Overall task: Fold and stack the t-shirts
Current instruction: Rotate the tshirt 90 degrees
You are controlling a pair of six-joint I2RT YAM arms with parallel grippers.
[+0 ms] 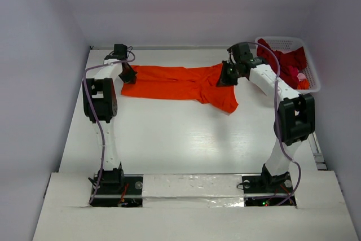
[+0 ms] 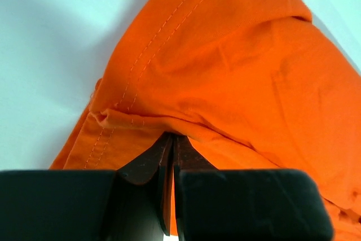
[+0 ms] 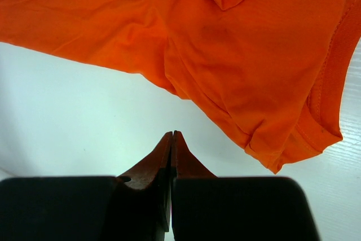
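Note:
The bright orange t-shirt (image 1: 180,83) lies spread lengthwise across the far part of the white table. At the shirt's left end, my left gripper (image 1: 128,74) is shut on it. In the left wrist view the orange cloth (image 2: 225,66) is bunched over the gripper (image 2: 172,136), and a strip of it shows between the closed jaws. My right gripper (image 1: 227,76) is at the shirt's right end. In the right wrist view this gripper (image 3: 172,134) is shut on nothing, with white table behind its tips. The shirt (image 3: 237,43) and its sleeve lie just beyond them.
A white lattice basket (image 1: 313,77) stands at the far right corner. It holds a dark red t-shirt (image 1: 287,60) and a bit of pink cloth (image 1: 301,76). White walls close the table in on the left, far and right sides.

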